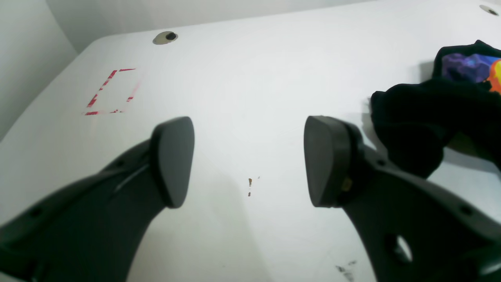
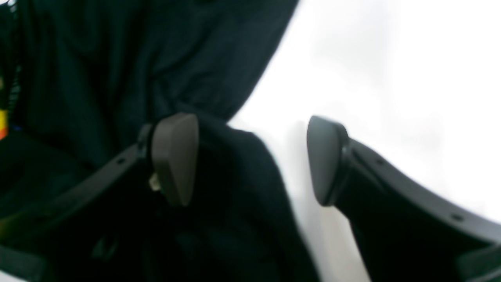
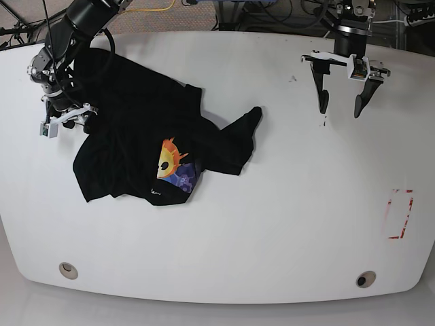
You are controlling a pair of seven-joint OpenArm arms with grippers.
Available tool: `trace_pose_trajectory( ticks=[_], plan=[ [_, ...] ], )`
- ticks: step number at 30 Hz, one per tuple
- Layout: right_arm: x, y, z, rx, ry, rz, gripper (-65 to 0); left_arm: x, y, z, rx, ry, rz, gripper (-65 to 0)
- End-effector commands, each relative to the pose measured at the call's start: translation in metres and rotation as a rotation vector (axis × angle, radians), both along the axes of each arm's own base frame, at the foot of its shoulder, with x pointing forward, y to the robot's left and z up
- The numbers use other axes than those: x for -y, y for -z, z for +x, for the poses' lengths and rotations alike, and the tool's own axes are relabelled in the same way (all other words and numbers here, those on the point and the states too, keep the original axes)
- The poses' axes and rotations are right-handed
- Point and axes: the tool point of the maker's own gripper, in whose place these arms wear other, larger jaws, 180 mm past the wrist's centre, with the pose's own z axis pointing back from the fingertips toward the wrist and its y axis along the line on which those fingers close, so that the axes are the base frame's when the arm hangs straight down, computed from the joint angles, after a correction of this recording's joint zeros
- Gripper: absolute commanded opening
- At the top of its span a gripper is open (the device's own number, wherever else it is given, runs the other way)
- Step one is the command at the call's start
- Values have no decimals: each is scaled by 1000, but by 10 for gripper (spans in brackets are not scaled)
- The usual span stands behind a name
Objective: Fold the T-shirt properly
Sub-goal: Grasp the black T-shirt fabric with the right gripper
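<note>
The T-shirt (image 3: 136,129) lies crumpled on the left half of the white table (image 3: 272,224), black, with its orange and purple print (image 3: 173,163) facing up near the front hem. One sleeve reaches right toward the table's middle. My right gripper (image 3: 68,121) hovers at the shirt's left edge; in the right wrist view it (image 2: 252,160) stands open, one finger over the black cloth (image 2: 117,58), the other over bare table. My left gripper (image 3: 340,110) is open above bare table at the back right, well clear of the shirt. Its wrist view shows open jaws (image 1: 248,160) and a bunched part of the shirt (image 1: 422,117) at the right edge.
A red dashed rectangle mark (image 3: 399,214) is on the table near the right edge, also seen from the left wrist (image 1: 111,92). Round holes sit at the front left (image 3: 66,269) and front right (image 3: 366,279) corners. Cables lie beyond the back edge.
</note>
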Motion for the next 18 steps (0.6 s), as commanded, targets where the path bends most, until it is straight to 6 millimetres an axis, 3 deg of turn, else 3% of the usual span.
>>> trace_pose_trajectory(
  ticks=[1,9,18],
  plan=[
    [6,-20,22,84,3,1,-238,-4,-9,2,37,-6,8,-238],
    [3,-25,29,91,-13,-3,-237,-4,-8,2,34,-8,9,-237],
    [-15,-34,39,107,-82,-30,-235,-4,-5,0,20,-10,7,-233]
  ],
)
